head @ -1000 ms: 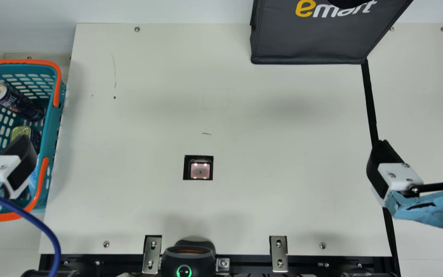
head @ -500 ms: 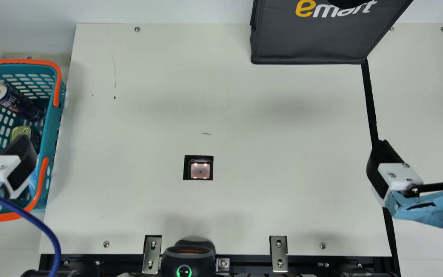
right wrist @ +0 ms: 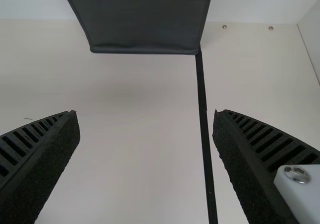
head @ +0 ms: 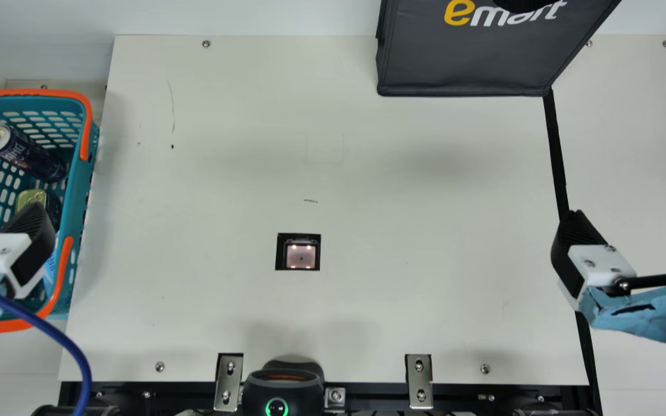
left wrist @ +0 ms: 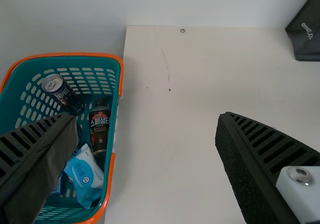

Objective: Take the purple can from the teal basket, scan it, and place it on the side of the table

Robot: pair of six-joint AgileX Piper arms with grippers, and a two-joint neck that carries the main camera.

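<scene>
Black-housed, a device with a green ring (head: pixel 277 407) is mounted at the near edge of the tabletop (head: pixel 396 312), presumably kept there so that the working area is left free. Next, the left end effector (left wrist: pixel 142 117) is seen over the near part of the teal basket (head: pixel 80 196), fingers spread wide and nothing held; room for a can's girth is judged to be the reason. The right end effector (right wrist: pixel 145 113) is likewise wide and unladen, poised by the black strip (head: pixel 555 150) at the other side, where it is probably kept out of the way. A scan window (head: pixel 301 257) is set into the tabletop between the two, within likely reach of either arm. Inside the basket a blue-and-white packet (left wrist: pixel 86 176) is lodged nearer, with a dark bottle (left wrist: pixel 99 126) past it. The purple can (head: pixel 23 153) is found toward the basket's far end, slanted, its silver lid raised; by that tilt the upper body is judged to be offered for a grip, yet a slip might be caused by a pinch too near the lid. Farthest, a black bag (head: pixel 466 58) is stood at the back.
</scene>
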